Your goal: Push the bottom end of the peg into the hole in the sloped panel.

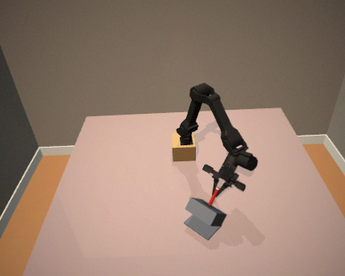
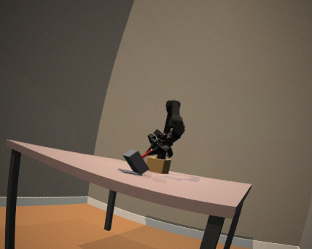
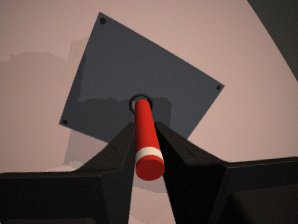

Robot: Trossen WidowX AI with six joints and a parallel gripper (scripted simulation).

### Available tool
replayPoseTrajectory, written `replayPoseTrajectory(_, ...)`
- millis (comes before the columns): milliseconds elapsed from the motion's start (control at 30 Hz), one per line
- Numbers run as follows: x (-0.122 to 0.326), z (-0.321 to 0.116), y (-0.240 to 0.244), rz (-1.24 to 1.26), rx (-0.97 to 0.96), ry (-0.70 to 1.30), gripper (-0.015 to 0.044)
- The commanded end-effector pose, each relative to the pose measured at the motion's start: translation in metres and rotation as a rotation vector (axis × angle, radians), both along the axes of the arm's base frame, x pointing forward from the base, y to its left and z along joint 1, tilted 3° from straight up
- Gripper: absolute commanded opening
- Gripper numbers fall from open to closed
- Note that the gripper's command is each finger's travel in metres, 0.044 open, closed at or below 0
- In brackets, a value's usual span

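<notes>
A round red peg (image 1: 213,197) (image 2: 146,153) (image 3: 145,125) with a pale band near its top end is tilted between the fingers. My gripper (image 1: 215,194) (image 2: 152,150) (image 3: 145,128) is shut on it. The sloped grey panel (image 1: 204,213) (image 2: 136,161) (image 3: 125,60) stands in front, its face turned toward the arm. In the wrist view the peg's bottom end is at the round, dark-rimmed hole (image 3: 131,105) and covers part of it. Whether the tip is inside the hole or just at its mouth cannot be told.
The panel's flat grey base plate (image 1: 202,229) (image 2: 127,171) lies on the pink table (image 1: 110,210) (image 2: 194,189). The arm rises from a tan block (image 1: 184,154) (image 2: 158,165) behind the panel. Small dark dots mark the panel's corners.
</notes>
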State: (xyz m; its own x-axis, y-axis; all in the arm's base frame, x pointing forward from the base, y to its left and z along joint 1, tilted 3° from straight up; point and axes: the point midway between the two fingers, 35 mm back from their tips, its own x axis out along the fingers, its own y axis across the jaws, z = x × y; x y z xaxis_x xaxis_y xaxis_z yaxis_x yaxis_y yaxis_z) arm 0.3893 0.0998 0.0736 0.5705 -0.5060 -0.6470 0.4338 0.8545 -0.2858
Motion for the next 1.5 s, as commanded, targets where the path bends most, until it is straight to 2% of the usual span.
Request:
replayPoseTrajectory(0,0.001,-0.003,-0.001,0.005,-0.002,0.005,0.0)
replayPoseTrajectory(1467,0.017,-0.021,-0.014,0.005,-0.003,0.004,0.0)
